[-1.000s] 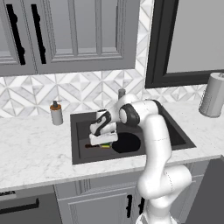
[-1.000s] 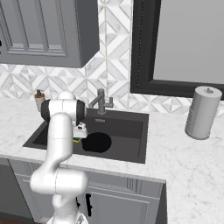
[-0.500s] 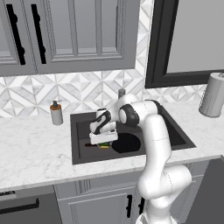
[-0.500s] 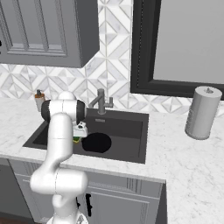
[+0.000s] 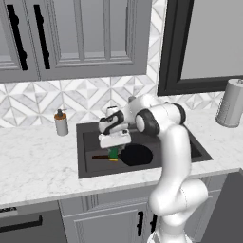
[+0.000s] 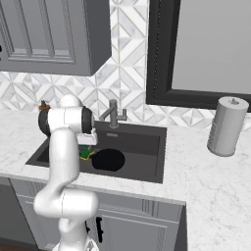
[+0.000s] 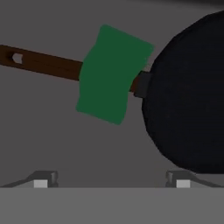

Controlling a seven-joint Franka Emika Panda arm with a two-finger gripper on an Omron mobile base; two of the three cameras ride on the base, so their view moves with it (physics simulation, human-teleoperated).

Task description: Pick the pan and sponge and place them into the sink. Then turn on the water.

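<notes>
Hand view, handle (image 7: 43, 63): thin reddish-brown bar running from the left edge toward the centre, a small hole near its left end, passing under the sponge.
Hand view, sponge (image 7: 113, 73): green block, tilted, upper centre of the frame, lying across the handle where it meets the pan.
Hand view, pan (image 7: 188, 96): round black disc on the right side, on the dark sink floor, just right of the sponge.
Hand view, fingers: two grey tips low in the frame, one lower left (image 7: 41, 179) and one lower right, spread wide with nothing between them; released.
Left base view, bottle (image 5: 60, 123): small, brown-capped, on the counter at centre left, beside the sink.
Left base view, sink (image 5: 84, 163): dark basin at centre; handle, green and yellow sponge (image 5: 113, 154) and pan (image 5: 136, 154) lie inside it, left to right.
Left base view, gripper (image 5: 114, 142): just above the sponge, fingers apart, not touching it.
Left base view, roll (image 5: 231, 102): grey, upright at the right edge.
Right base view, sponge (image 6: 87, 153): green scrap beside the arm, left of the pan (image 6: 109, 160).
Right base view, faucet (image 6: 113, 113): grey, at the back rim of the sink (image 6: 147, 157), centre.
Right base view, roll (image 6: 225, 126): upright on the counter, right.
</notes>
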